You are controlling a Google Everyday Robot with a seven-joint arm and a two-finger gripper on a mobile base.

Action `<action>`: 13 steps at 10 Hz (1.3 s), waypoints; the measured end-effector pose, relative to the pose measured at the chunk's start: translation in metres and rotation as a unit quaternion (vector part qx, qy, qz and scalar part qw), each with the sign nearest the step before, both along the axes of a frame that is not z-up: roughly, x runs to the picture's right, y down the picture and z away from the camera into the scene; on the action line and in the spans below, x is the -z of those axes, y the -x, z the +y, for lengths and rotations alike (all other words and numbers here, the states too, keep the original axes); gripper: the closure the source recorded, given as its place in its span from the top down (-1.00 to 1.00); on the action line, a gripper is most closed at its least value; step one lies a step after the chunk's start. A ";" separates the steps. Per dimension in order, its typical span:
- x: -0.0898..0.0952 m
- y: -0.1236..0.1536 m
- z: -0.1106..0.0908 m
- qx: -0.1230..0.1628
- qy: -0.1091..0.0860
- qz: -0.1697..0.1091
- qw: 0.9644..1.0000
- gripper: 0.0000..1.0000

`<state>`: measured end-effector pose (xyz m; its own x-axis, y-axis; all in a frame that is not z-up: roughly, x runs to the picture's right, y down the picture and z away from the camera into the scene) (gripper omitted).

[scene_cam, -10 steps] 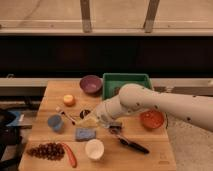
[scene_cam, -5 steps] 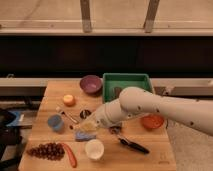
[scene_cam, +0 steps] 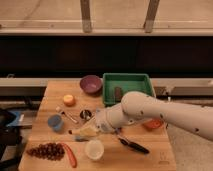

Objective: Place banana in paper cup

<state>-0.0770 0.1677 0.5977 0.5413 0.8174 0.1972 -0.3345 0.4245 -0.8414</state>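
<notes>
The banana (scene_cam: 85,131), pale yellow with a dark tip at its left end, sticks out to the left of my gripper (scene_cam: 98,128). The gripper is shut on it and holds it well above the table. The paper cup (scene_cam: 94,149), white with a pale inside, stands upright on the wooden table (scene_cam: 150,155) near the front edge, just below and slightly right of the banana. My white arm reaches in from the right and hides the table behind the gripper.
A light blue cup (scene_cam: 55,122), a small dark metal cup (scene_cam: 85,114) and an orange fruit (scene_cam: 69,100) are on the left. A purple bowl (scene_cam: 90,84) and a green bin (scene_cam: 126,87) are at the back. Grapes (scene_cam: 47,151), a red-orange vegetable (scene_cam: 71,155), a black tool (scene_cam: 131,145) and an orange bowl (scene_cam: 153,124) are also there.
The gripper has moved toward the front of the table with the banana, which now hangs closer to the paper cup. The arm has swung a little toward the front.
</notes>
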 end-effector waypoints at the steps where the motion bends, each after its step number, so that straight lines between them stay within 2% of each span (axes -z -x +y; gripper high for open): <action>1: 0.004 0.001 0.004 -0.003 0.004 -0.001 1.000 -1.00; 4: 0.007 0.007 0.016 -0.009 0.018 -0.009 1.000 -1.00; 9: 0.004 0.011 0.034 -0.016 0.045 -0.012 0.999 -1.00; 13: -0.013 0.005 0.054 -0.029 0.085 0.001 0.996 -0.99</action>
<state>-0.0824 0.2215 0.6105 0.4917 0.8692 0.0521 -0.3568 0.2557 -0.8985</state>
